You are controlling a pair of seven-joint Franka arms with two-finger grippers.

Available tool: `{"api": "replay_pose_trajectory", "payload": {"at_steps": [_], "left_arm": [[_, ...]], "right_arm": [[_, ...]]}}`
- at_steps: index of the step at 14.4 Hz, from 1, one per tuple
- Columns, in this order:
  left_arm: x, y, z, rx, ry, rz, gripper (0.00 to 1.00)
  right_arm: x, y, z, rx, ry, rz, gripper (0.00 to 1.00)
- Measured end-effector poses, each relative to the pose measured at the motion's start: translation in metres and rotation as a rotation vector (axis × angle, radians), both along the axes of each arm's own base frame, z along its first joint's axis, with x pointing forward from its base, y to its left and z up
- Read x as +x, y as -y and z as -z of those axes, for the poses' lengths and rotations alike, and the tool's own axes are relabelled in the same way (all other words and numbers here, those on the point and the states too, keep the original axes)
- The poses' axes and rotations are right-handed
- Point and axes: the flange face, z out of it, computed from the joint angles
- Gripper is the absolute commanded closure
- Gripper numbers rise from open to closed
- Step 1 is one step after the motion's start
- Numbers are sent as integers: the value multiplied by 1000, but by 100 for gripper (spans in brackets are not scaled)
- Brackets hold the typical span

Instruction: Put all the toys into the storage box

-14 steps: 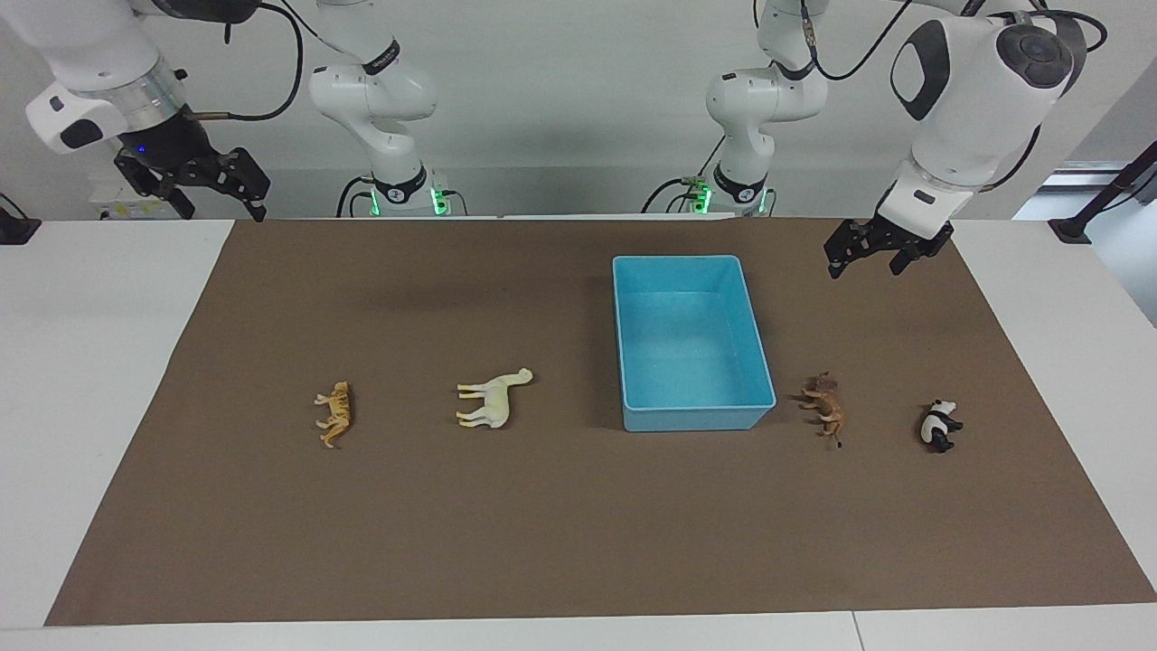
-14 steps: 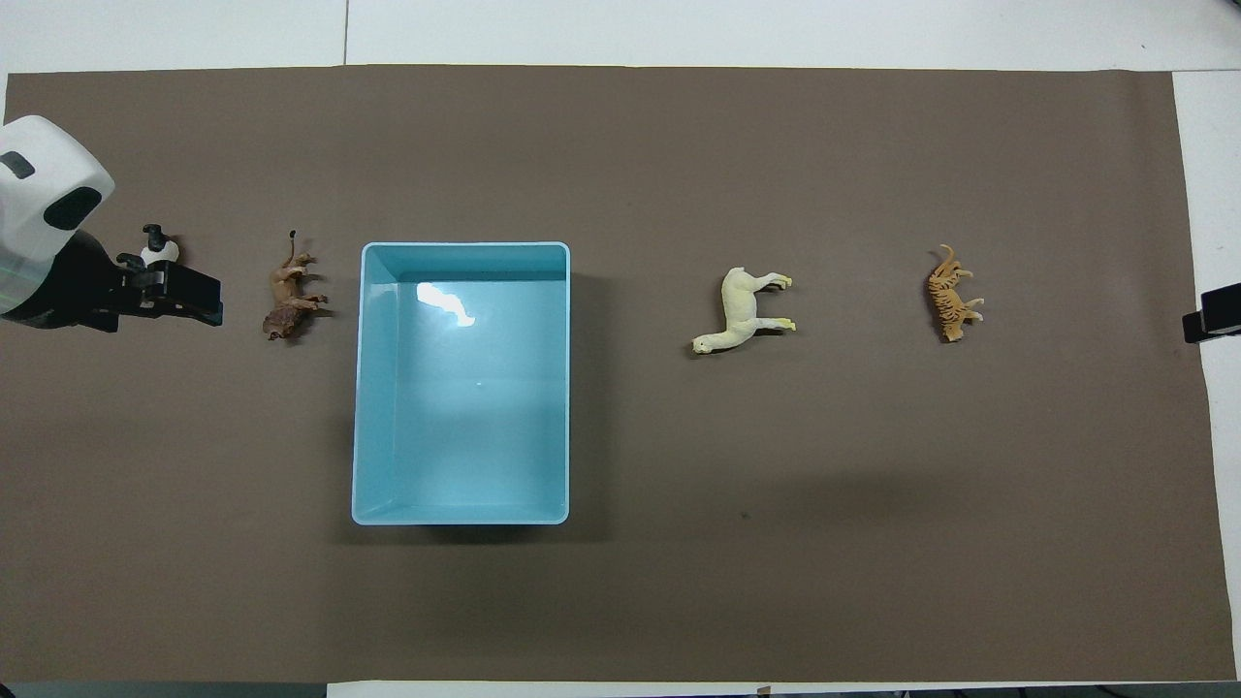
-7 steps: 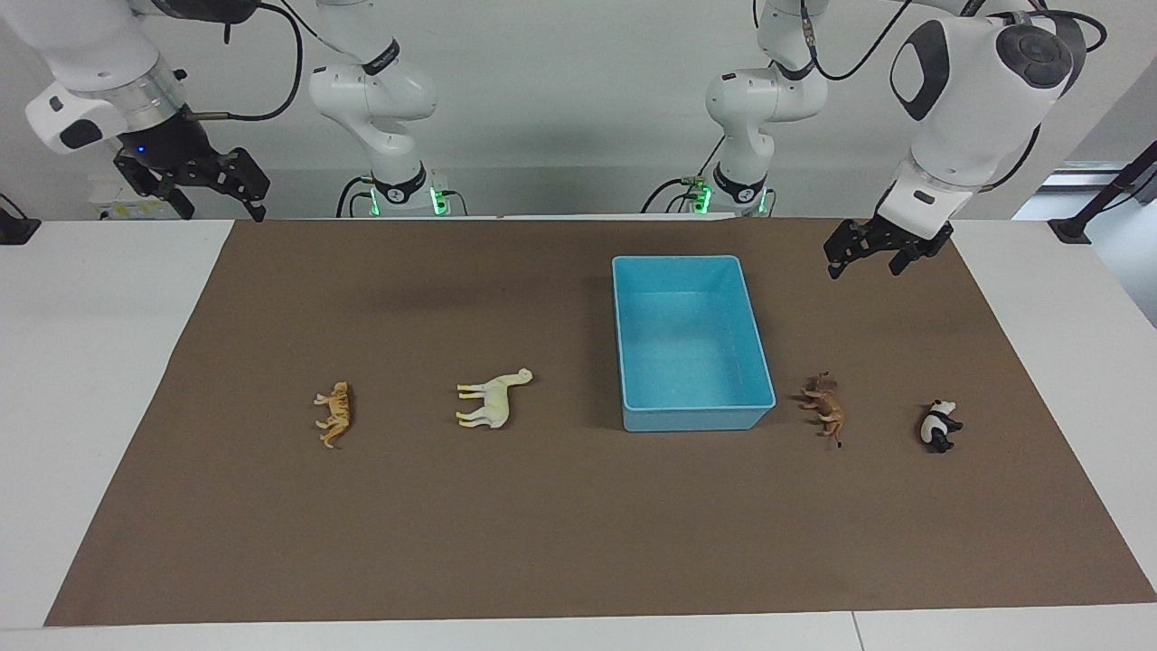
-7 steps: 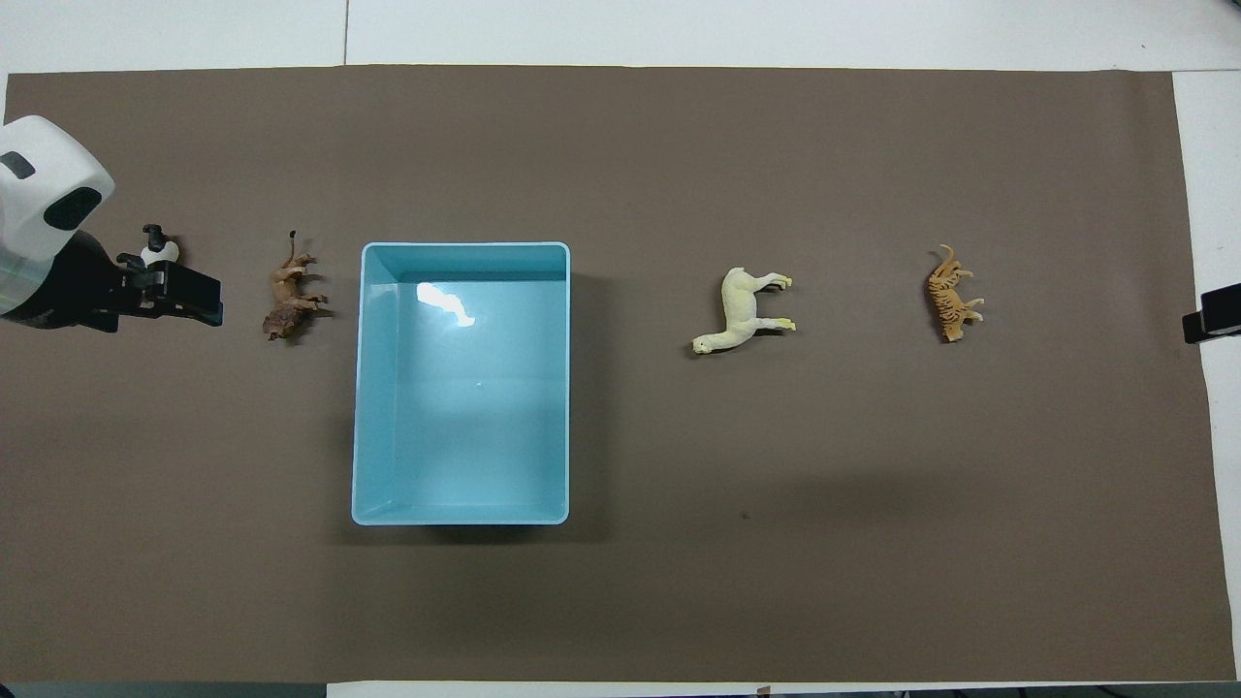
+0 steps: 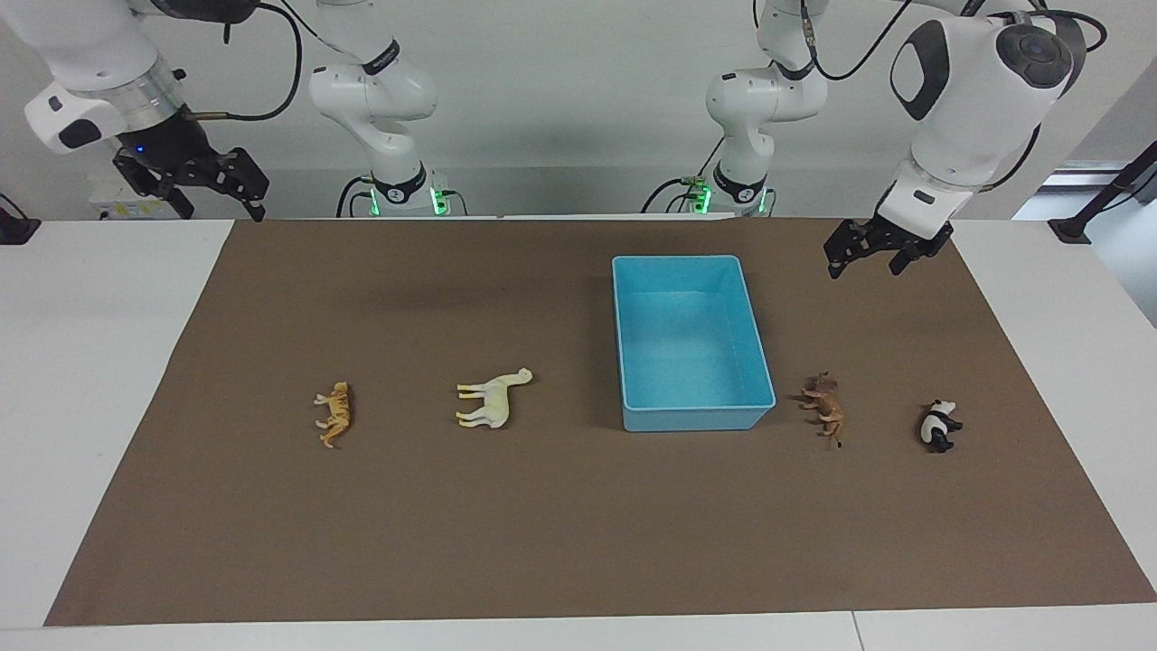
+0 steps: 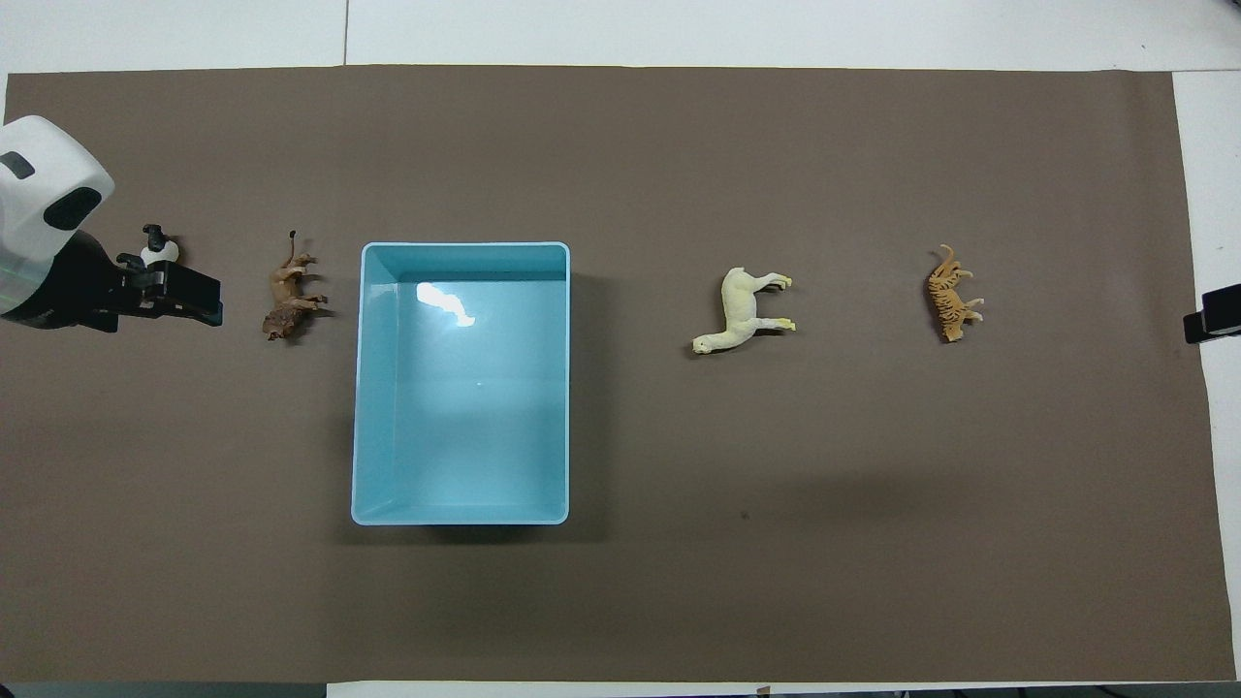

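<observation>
The light blue storage box (image 5: 696, 419) stands empty on the brown mat, also in the overhead view (image 6: 365, 388). The cream-white horse (image 5: 493, 398) (image 6: 742, 310) and the orange tiger (image 5: 334, 414) (image 6: 952, 306) lie toward the right arm's end. The brown lion (image 5: 824, 407) (image 6: 289, 299) and the panda (image 5: 940, 425) (image 6: 155, 250) lie toward the left arm's end. My left gripper (image 5: 865, 262) (image 6: 194, 296) is open and empty, raised over the mat at the left arm's end, clear of the toys. My right gripper (image 5: 217, 203) (image 6: 1212, 315) is open and empty, raised over the mat's edge at the right arm's end.
The brown mat (image 5: 560, 524) covers most of the white table (image 5: 81, 362). The two arm bases (image 5: 398, 190) stand at the table's edge nearest the robots.
The right arm has not moved. The left arm, the toys and the box have not moved.
</observation>
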Motion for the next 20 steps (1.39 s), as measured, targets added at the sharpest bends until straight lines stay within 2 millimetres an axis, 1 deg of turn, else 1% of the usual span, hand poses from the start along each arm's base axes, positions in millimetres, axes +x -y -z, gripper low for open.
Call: {"api": "replay_pose_trajectory", "payload": {"at_steps": [2, 4, 5, 7, 9, 11, 14, 16, 20], "left_arm": [[0, 0, 0, 0, 0, 0, 0], [0, 0, 0, 0, 0, 0, 0], [0, 0, 0, 0, 0, 0, 0], [0, 0, 0, 0, 0, 0, 0], [0, 0, 0, 0, 0, 0, 0], [0, 0, 0, 0, 0, 0, 0], [0, 0, 0, 0, 0, 0, 0], [0, 0, 0, 0, 0, 0, 0], [0, 0, 0, 0, 0, 0, 0]], "right_arm": [[0, -2, 1, 1, -3, -4, 0], [2, -6, 6, 1, 14, -12, 0], [5, -11, 12, 0, 39, -22, 0], [11, -21, 30, -1, 54, -42, 0], [17, -26, 58, -1, 53, -52, 0], [28, -25, 93, 0, 50, -52, 0], [55, -26, 149, 6, 49, -49, 0], [68, -26, 183, 3, 67, -50, 0], [75, -26, 240, -4, 89, -68, 0]]}}
